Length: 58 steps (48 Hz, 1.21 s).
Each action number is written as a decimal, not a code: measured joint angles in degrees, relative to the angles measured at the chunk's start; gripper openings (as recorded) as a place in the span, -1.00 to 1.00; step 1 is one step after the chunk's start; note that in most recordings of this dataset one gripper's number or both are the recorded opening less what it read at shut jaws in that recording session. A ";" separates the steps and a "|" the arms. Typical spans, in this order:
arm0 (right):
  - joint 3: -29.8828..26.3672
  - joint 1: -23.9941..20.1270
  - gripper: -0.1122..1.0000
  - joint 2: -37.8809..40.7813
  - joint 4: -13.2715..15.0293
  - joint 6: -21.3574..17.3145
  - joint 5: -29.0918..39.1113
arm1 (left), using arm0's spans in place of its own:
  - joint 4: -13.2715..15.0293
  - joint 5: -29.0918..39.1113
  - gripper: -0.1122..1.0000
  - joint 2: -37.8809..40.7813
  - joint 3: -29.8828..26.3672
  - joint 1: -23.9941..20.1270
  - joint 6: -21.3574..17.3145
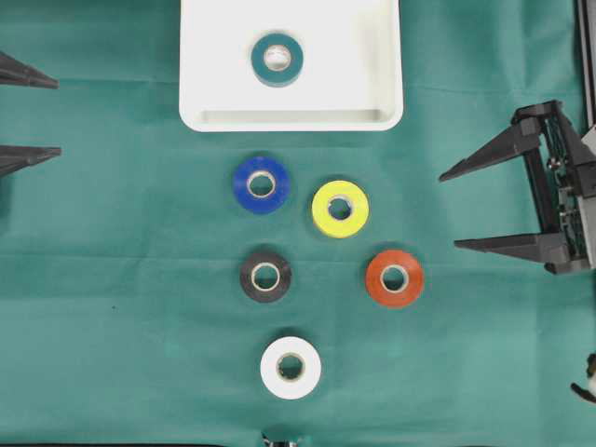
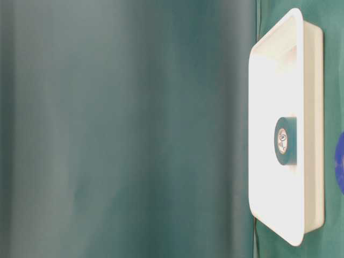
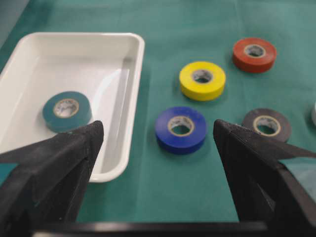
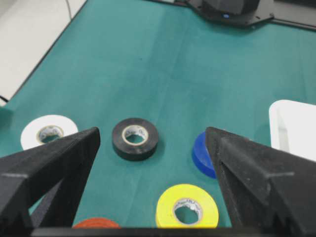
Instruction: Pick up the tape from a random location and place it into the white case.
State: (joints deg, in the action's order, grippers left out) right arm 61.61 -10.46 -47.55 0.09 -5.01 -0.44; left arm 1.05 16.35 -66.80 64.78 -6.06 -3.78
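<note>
The white case (image 1: 291,119) lies at the top centre of the green cloth, with a teal tape roll (image 1: 277,60) flat inside it. Below the case, loose on the cloth, lie a blue tape (image 1: 261,184), a yellow tape (image 1: 340,209), a black tape (image 1: 265,276), an orange-red tape (image 1: 395,277) and a white tape (image 1: 291,367). My left gripper (image 1: 59,116) is at the left edge, open and empty, well away from every roll. At the right side my right gripper (image 1: 448,211) is open and empty too, its fingertips to the right of the yellow and orange-red rolls.
Green cloth covers the whole table. The table-level view shows the case with the teal roll (image 2: 285,141) in it and the edge of the blue roll. A dark arm base (image 4: 229,10) stands at the far edge in the right wrist view.
</note>
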 measured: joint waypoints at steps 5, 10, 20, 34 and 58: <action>-1.14 0.00 0.86 1.49 0.00 0.00 0.00 | 0.00 0.00 0.94 0.00 0.00 0.00 0.00; -2.90 -0.09 0.86 4.13 0.00 0.00 0.00 | 0.00 0.00 0.94 0.00 0.00 0.00 0.00; -7.65 -0.44 0.86 10.81 0.18 0.44 -0.09 | 0.00 0.00 0.94 0.00 0.00 -0.09 0.00; -14.94 -2.11 0.86 18.98 0.79 0.44 -0.09 | 0.00 0.00 0.94 0.00 0.00 0.00 0.00; -29.62 -3.78 0.86 35.16 0.79 0.62 0.18 | -0.09 -0.18 0.94 0.00 0.00 0.00 0.00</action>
State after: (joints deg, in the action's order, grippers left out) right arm 31.99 -14.24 -12.39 0.88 -4.39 -0.26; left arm 0.97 16.17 -66.80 64.78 -6.06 -3.78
